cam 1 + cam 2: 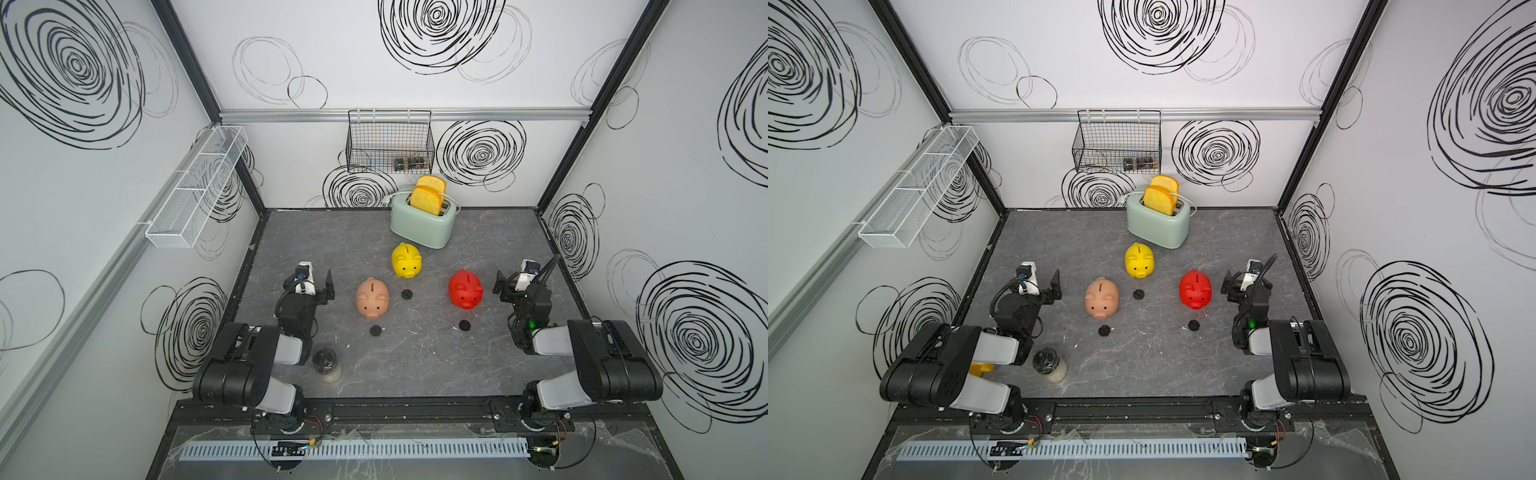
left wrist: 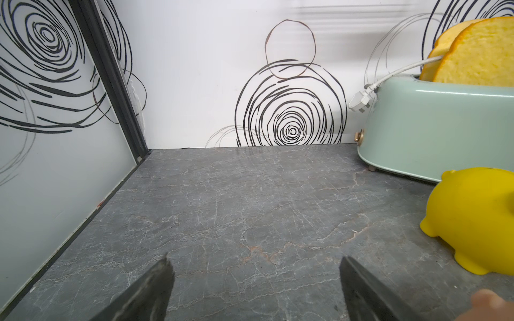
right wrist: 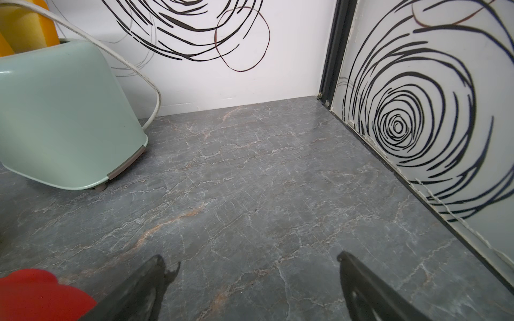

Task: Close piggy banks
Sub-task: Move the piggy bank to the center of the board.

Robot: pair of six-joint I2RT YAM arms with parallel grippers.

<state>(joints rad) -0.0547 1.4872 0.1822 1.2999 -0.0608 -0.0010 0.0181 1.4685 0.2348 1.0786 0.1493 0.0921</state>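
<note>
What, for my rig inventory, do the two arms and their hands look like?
The left arm and right arm have chunky black joint housings, pale grey link shells, black looping cables, white wrist cameras. The right shows a green light. The left hand and right hand have two dark, tapering fingers each.

The pink piggy bank [image 1: 1101, 298] stood near the left end effector [image 1: 1044, 289], the red piggy bank [image 1: 1195, 289] near the right end effector [image 1: 1235, 286], the yellow piggy bank [image 1: 1139, 260] between both
</note>
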